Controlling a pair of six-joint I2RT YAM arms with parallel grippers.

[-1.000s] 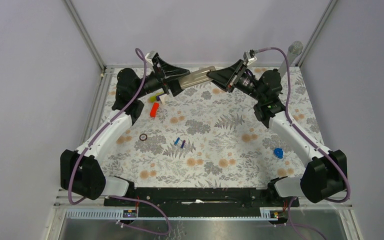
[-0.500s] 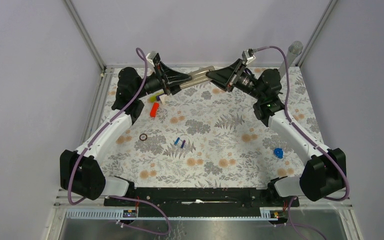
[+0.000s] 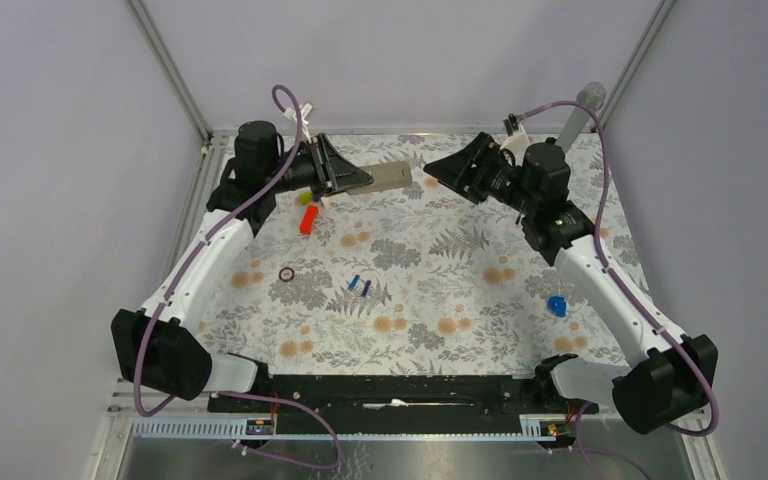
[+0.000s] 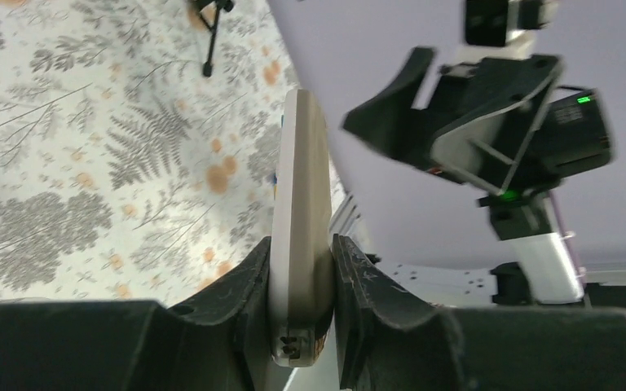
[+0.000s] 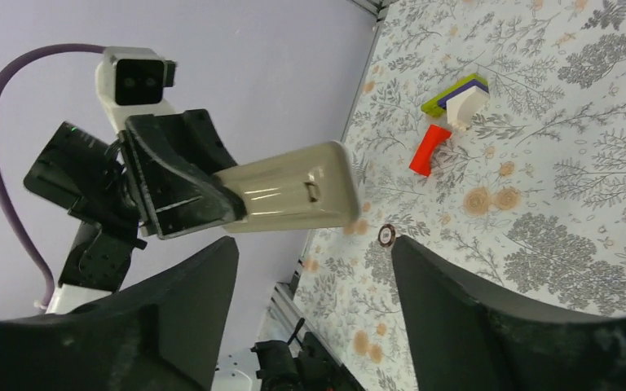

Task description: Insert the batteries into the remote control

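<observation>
- Two batteries [image 3: 360,286] lie side by side mid-table [image 3: 440,330], well apart from my claws.
- My left gripper [image 3: 352,180] clamps the remote control [image 3: 392,176] by one end, above the table.
- My right gripper [image 3: 438,168] gapes wide, holding nothing, near the remote's free end.

Red block [image 3: 307,220], dark ring [image 3: 286,274] and blue lump [image 3: 557,306] lie apart

**Left wrist view: remote control clamped edge-on in the left gripper**

The left gripper [image 4: 300,252] is closed on the lower end of the remote control [image 4: 300,163], with one of its fingers [image 4: 240,285] pressed against each broad face. The handset presents its narrow tan-grey side to the camera and runs up the frame. The floral-covered bench [image 4: 65,122] fills the left side. The right gripper [image 4: 387,98], black, with a green light lit on the arm behind it, stands to the right, apart from the remote control.
</observation>
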